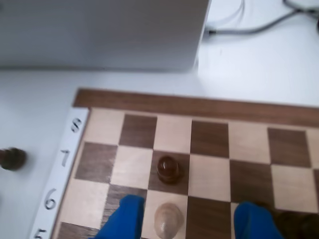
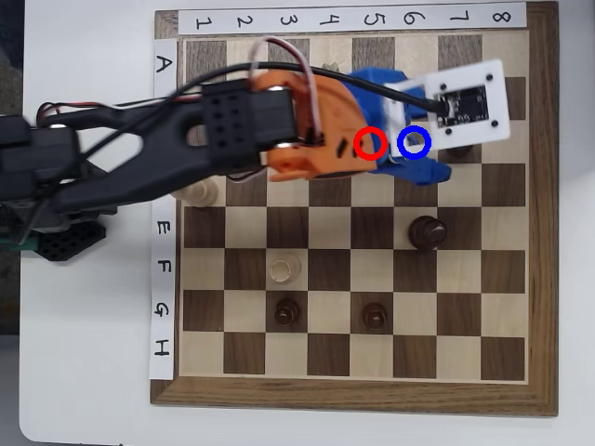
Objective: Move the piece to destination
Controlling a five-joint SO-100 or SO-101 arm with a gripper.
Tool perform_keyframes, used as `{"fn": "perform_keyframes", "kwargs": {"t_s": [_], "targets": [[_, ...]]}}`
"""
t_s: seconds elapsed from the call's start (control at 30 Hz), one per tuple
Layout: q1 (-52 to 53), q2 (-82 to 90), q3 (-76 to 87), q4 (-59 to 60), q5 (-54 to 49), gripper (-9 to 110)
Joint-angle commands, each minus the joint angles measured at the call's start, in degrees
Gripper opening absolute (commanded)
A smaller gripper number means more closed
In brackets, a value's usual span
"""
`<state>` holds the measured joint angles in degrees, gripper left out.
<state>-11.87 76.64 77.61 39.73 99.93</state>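
- My gripper [image 1: 188, 222] is released: in the wrist view the two blue fingers [image 1: 122, 219] stand well apart at the near edge of the picture.
- The pawn [image 1: 168, 219] stands upright between them. It is near the left finger and well clear of the right one. I cannot tell whether the left finger touches it.
- The pawn is on a light square, the destination [image 1: 179, 199], in the rank marked 6, third file from the number strip [image 1: 64, 164].
- In the overhead view the blue ring [image 2: 414, 129] sits on that same square, rank 6, row C. My gripper covers the square and the pawn there.
- The red ring [image 2: 370, 131] lies just beside it on the rank 5 side, also over my arm [image 2: 186, 139].
- Just beyond the pawn in the wrist view, on the next dark square in rank 7, stands a dark pawn [image 1: 168, 169], apart from it.
- Farther still, rank 8 is bare up to the board's brown rim [image 1: 199, 104].
- Off the board to the left, on the white table [image 1: 35, 99], a dark piece [image 1: 11, 158] shows blurred.
- Overhead, away from my gripper: a dark piece [image 2: 427, 232] in row E, a pale piece [image 2: 282, 270] in row F, and two dark pawns [image 2: 285, 311] in row G.
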Motion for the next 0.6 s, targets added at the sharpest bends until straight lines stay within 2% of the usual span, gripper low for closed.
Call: {"fn": "perform_keyframes", "kwargs": {"t_s": [0.0, 0.17, 0.27, 0.37, 0.57], "targets": [[-2.2, 30.15, 0.53, 2.81, 6.86, 26], [-0.53, 39.99, 6.42, 7.47, -9.05, 24], [3.08, 46.85, 11.78, 11.51, -22.59, 24], [8.79, 53.61, 16.7, 15.29, -34.1, 24], [23.91, 61.96, 18.37, 24.61, -48.6, 22]]}}
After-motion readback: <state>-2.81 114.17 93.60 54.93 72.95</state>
